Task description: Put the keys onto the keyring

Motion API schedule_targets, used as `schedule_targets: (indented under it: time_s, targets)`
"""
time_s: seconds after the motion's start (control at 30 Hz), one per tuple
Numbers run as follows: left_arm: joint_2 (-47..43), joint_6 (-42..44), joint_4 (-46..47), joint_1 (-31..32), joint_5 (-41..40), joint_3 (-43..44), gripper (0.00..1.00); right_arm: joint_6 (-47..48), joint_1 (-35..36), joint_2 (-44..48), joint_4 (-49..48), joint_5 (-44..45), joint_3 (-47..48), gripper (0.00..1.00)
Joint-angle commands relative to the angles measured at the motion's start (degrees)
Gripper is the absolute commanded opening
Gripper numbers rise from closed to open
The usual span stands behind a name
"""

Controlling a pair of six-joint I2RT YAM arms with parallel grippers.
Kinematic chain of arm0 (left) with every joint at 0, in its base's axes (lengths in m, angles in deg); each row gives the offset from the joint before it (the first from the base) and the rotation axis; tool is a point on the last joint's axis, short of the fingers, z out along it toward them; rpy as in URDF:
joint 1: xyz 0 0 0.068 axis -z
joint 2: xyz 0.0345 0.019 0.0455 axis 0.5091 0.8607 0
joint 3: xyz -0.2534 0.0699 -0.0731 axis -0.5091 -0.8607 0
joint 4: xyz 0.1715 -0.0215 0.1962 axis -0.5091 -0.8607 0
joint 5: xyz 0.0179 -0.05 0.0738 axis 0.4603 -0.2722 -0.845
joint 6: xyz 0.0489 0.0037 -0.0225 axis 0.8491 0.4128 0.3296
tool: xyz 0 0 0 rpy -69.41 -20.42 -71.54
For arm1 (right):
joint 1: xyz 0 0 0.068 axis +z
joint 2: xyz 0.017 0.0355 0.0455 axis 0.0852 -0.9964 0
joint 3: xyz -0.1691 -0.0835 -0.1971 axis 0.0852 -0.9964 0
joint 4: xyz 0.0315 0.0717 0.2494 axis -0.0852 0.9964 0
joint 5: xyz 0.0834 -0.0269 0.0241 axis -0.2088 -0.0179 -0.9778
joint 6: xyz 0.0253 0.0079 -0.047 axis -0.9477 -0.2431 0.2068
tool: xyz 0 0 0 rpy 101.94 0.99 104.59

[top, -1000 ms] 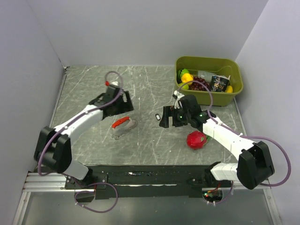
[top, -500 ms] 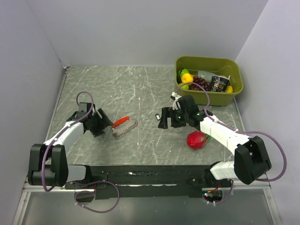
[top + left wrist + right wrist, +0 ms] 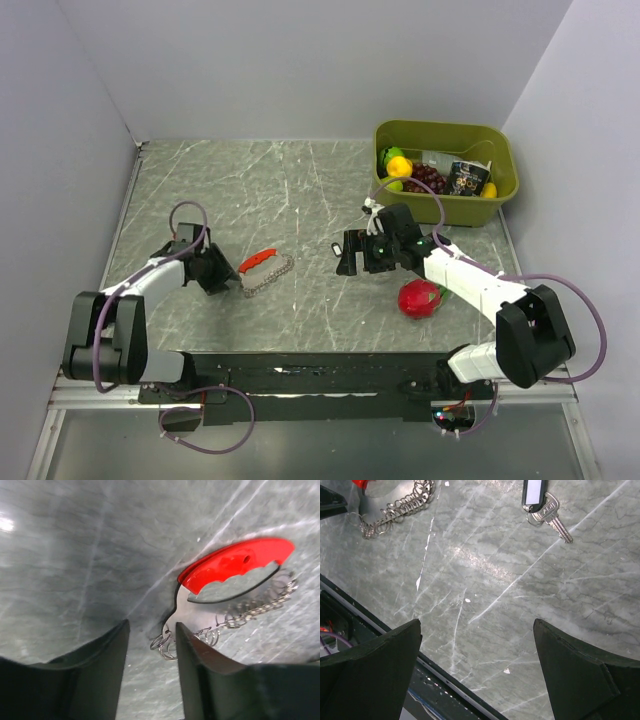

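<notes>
The key (image 3: 555, 522) lies on the table (image 3: 300, 190) just ahead of your wide-apart right pincer (image 3: 476, 622), while your left pincer (image 3: 150, 630), jaws partly apart, straddles one end of the keyring (image 3: 235, 567), probably to pin it for threading.

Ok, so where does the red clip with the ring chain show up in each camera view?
Top external: the red clip with the ring chain lies left of the picture's centre.
Left wrist: it fills the upper right, with the chain trailing below.
Right wrist: it is in the top-left corner, mostly chain, with the red part cut off by the edge.
Shared landmark: the loose end rings of the chain.
</notes>
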Motion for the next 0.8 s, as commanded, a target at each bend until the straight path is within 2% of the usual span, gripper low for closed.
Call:
schedule_targets:
  time_s: [0.0, 0.07, 0.17, 0.2, 0.27, 0.3, 0.5, 0.53, 0.63, 0.77]
  targets:
    - [2.8, -1.5, 2.1, 3.4, -2.3, 0.7, 0.42, 0.8, 0.3, -0.1, -2.0, -0.4, 2.4, 1.0]
    - [3.9, -2.3, 2.6, 5.3, -3.2, 0.7, 0.4, 1.0, 0.3, -0.2, -1.9, -0.2, 2.3, 1.0]
    - [5.8, -3.0, 3.5, 6.4, -3.6, 0.6, 0.29, 1.3, 0.3, -0.2, -1.5, 0.0, 2.5, 1.0]
    - [6.4, -2.9, 3.6, 6.6, -3.8, 0.6, 0.19, 1.3, 0.3, -0.3, -1.3, 0.0, 2.6, 0.99]
    - [6.7, -2.9, 3.4, 7.1, -4.1, 1.1, 0.1, 1.5, 0.3, -0.4, -1.2, 0.1, 2.7, 1.0]
    - [6.7, -2.6, 3.3, 7.4, -4.6, 1.5, 0.02, 1.5, 0.3, -0.3, -1.1, 0.2, 2.7, 1.0]
    - [7.7, -0.6, -2.7, 14.6, -10.3, 9.2, 0.01, 1.4, 0.3, -0.5, -1.2, 0.0, 2.8, 1.0]
    - [7.9, -0.2, -3.5, 17.0, -13.9, 11.6, 0.01, 1.4, 0.2, -0.6, -1.2, -0.1, 2.9, 1.0]
    - [9.3, 0.1, -6.7, 20.3, -17.8, 15.2, 0.01, 1.3, 0.3, -0.2, -1.0, -0.2, 2.9, 1.0]
    - [8.7, -0.9, -7.9, 21.5, -19.7, 16.0, 0.01, 1.7, 0.2, 0.7, -0.5, 0.3, 2.7, 1.0]
